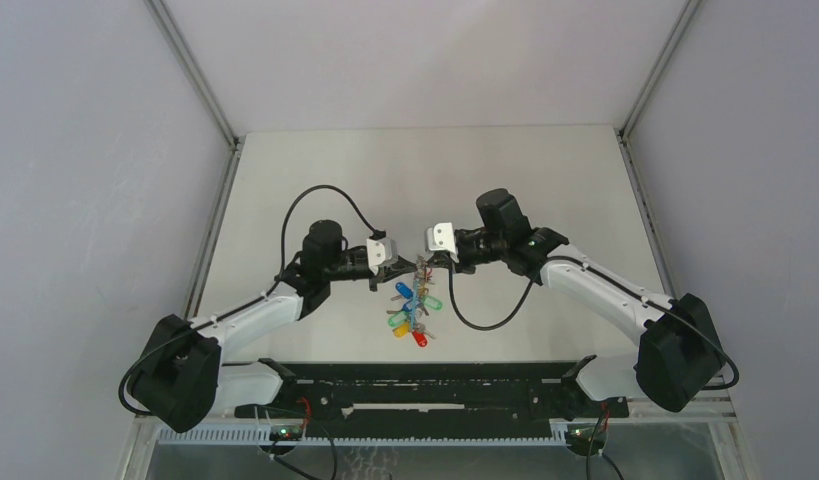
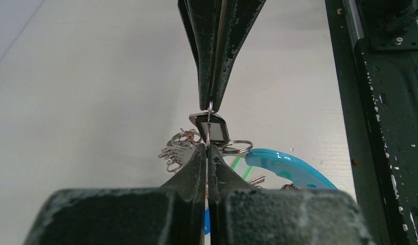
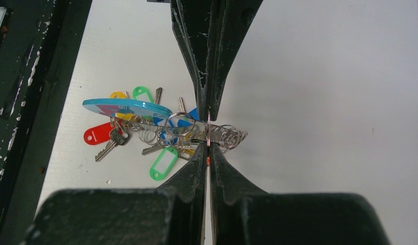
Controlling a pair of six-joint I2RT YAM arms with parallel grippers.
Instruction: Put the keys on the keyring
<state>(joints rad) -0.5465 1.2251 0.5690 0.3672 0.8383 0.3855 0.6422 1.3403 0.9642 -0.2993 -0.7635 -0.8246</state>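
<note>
My two grippers meet tip to tip over the middle of the table, the left gripper (image 1: 413, 268) (image 2: 207, 148) and the right gripper (image 1: 429, 266) (image 3: 207, 146). Both are shut on the same thin silvery ring (image 3: 209, 127) (image 2: 209, 125), seen edge-on, from opposite sides. The keyring's turquoise segment (image 3: 127, 107) (image 2: 286, 167) sticks out beside the ring, amid several small split rings (image 3: 229, 137). The keys (image 1: 410, 315) spread below it: a red tag (image 3: 97, 133), green tags (image 3: 163, 163), a yellow tag (image 3: 118, 95), and blue ones. A grey tag (image 2: 217, 130) sits by the ring.
The black rail (image 1: 425, 385) of the arm mounts runs along the near edge, close to the keys, and shows as dark frame in the right wrist view (image 3: 23, 102). Metal posts (image 1: 200, 80) and grey walls bound the white table (image 1: 425, 170).
</note>
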